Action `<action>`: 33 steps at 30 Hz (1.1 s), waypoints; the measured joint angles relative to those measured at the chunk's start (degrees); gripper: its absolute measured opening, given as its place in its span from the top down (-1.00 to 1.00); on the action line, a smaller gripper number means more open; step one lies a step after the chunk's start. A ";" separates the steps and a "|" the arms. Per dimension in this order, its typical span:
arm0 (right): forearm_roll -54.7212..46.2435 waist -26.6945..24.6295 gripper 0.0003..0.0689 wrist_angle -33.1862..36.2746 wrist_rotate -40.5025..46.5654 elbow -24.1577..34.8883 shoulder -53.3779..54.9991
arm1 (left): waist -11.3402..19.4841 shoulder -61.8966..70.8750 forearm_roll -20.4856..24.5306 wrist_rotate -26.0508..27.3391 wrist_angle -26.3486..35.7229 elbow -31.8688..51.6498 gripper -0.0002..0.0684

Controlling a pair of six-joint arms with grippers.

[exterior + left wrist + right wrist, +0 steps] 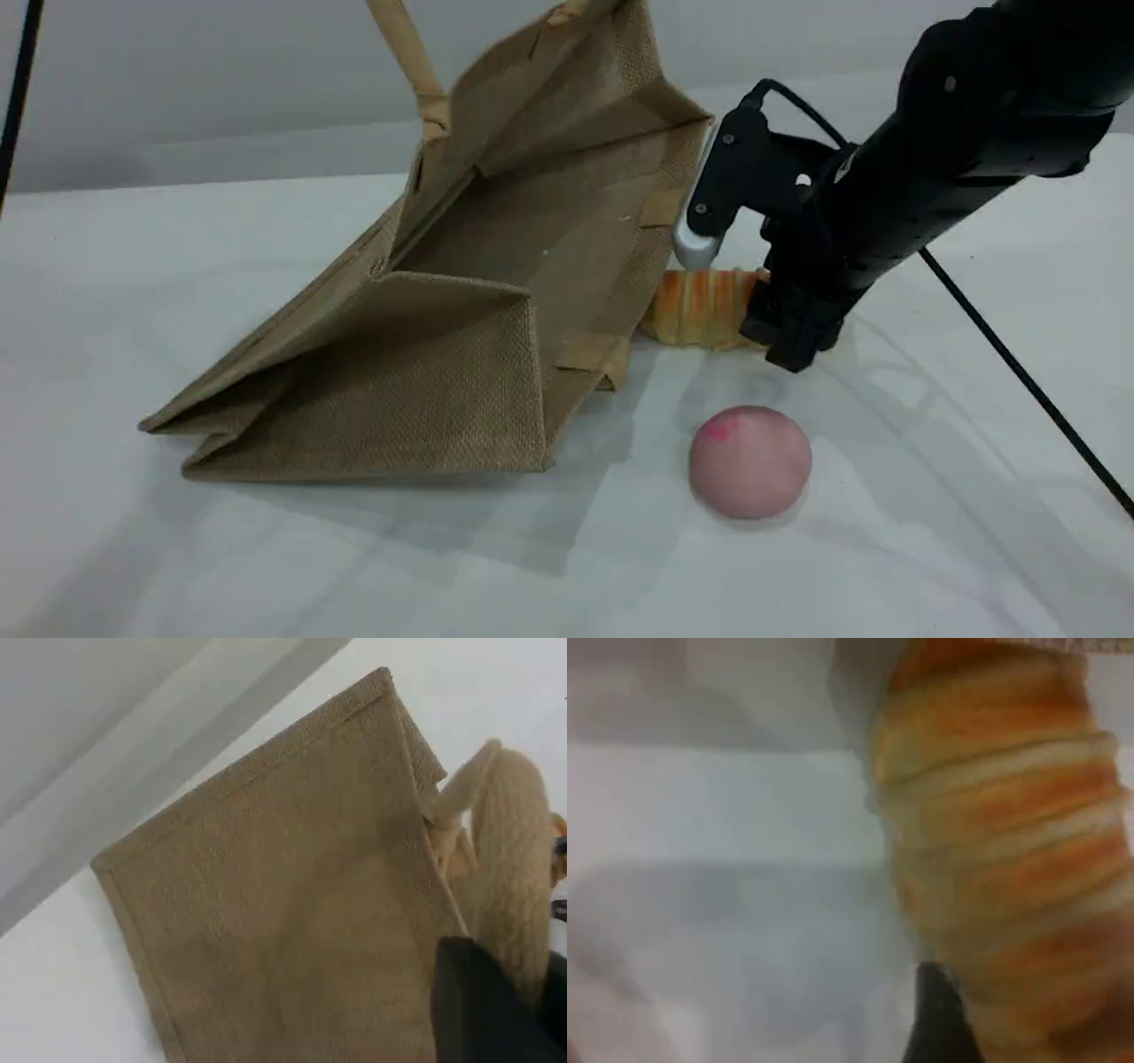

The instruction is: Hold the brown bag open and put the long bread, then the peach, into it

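White table (266, 549) all round, a bit glossy with soft shadows on it, and a plain pale grey wall (221, 80) behind. The brown bag (496, 266) lies on its side on the left half. Its mouth gapes toward the right and its upper side is pulled up off the table by a tan handle (407, 53).

That handle runs off the top edge of the scene view, so my left gripper (500, 1010) isn't in that shot at all. My left wrist cam only catches a dark fingertip next to the handle loop. The jaws are pinched together, and with the bag's top hoisted like that, it's the handle they've got.

My right gripper (788, 341) is down at the right end of the long bread (700, 306). The bread lies on the table just beside the bag's mouth, its left end hidden behind the bag's edge. My right wrist cam is blurry, showing one fingertip (939, 1028) right against the loaf and the other cut off, so honestly I can't tell if I'm clamped on it or only straddling it.

The peach (750, 461) sits nearer the camera, apart from both.
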 joint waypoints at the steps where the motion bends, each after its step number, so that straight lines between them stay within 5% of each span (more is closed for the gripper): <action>1: 0.83 0.00 -0.20 -0.70 0.33 0.00 0.00 | 0.00 0.00 0.00 0.00 0.00 0.00 0.72; 15: 9.01 0.00 -0.25 7.87 0.52 -6.31 2.40 | 0.00 0.00 -1.27 0.00 0.00 0.00 0.72; 23: 8.92 0.00 -0.22 7.03 0.46 -6.86 5.36 | 0.00 0.00 -1.27 0.00 0.00 0.00 0.72; 27: 8.92 0.00 0.01 7.09 0.41 -6.86 5.42 | 0.00 0.00 -1.27 0.00 0.00 0.00 0.72; 33: 8.92 -0.05 0.64 8.06 0.70 -6.81 5.47 | 0.00 0.00 -1.27 0.00 0.00 0.00 0.72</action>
